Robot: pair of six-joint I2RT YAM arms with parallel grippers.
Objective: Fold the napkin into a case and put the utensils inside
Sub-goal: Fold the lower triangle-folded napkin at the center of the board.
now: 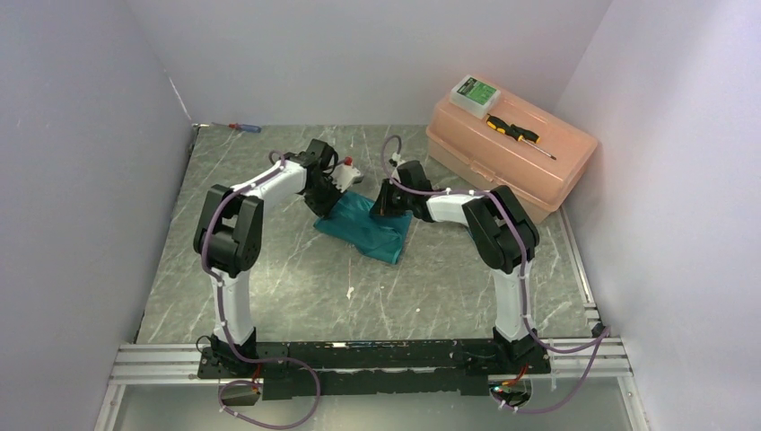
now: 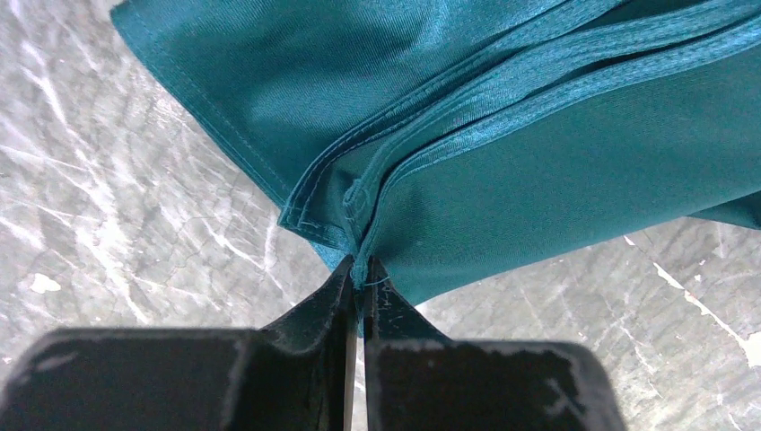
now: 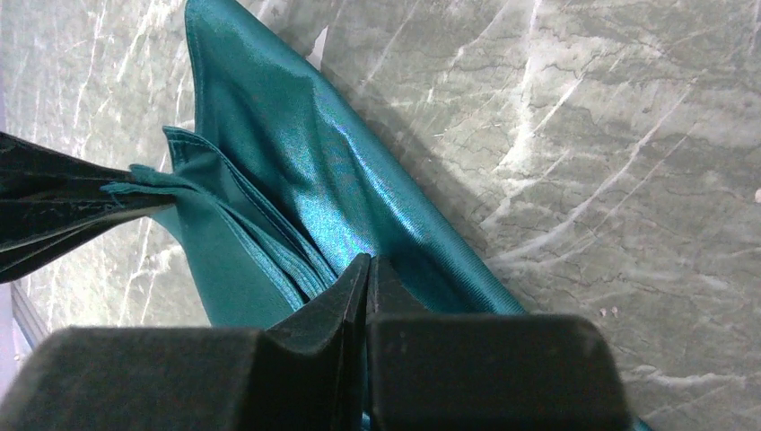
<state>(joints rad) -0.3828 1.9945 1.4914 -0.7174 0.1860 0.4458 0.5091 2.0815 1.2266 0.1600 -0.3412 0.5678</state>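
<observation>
- The left gripper (image 2: 359, 269) is pinched tight on a stitched corner of the napkin (image 2: 538, 162), where several hemmed layers meet. This is probably so they travel together as 1 fold.
- The napkin lies part-folded in the middle of the table (image 1: 269, 287), between the 2 arms.
- The right gripper (image 3: 368, 267) is clamped on the neighbouring edge, likely so the cloth lifts evenly.
- No utensils show, and the case is not yet formed.

Table: grey-green, marble-patterned flat tabletop (image 1: 269, 287), white veins across it.
Middle: teal, sheeny folded cloth napkin (image 1: 363, 226), layered, resting on the tabletop.
Far right: peach translucent plastic toolbox (image 1: 511, 157), near the right wall.
Far left: small red-and-blue screwdriver (image 1: 244, 127), at the far edge.
</observation>
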